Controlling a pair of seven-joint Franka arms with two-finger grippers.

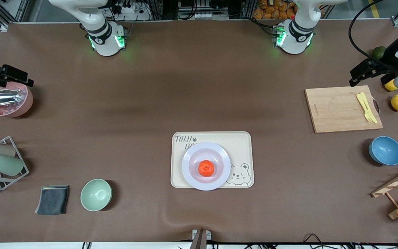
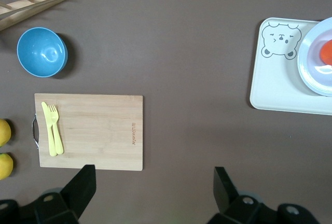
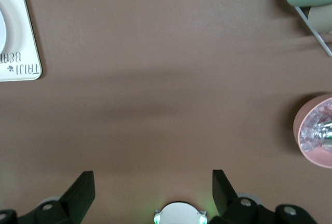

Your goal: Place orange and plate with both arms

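Both sets of jaws stand spread and empty: the left gripper [image 2: 151, 193] hangs over the surface by the cutting board [image 1: 343, 109], the right gripper [image 3: 153, 193] over the pink bowl [image 1: 9, 100] at the other end. The orange [image 1: 206, 168] sits in the plate [image 1: 206, 166], which rests on the bear tray [image 1: 242, 145]. The placing looks finished, with the left arm waiting and the right arm still moving. The plate covers part of the tray's lettering, and each wrist view crops the tray.

the scene is evenly and brightly lit from overhead. soft, short shadows are cast beside the bowls. broad dim bands are seen across the brown counter [image 1: 143, 103]. all views are rendered sharp, without glare.
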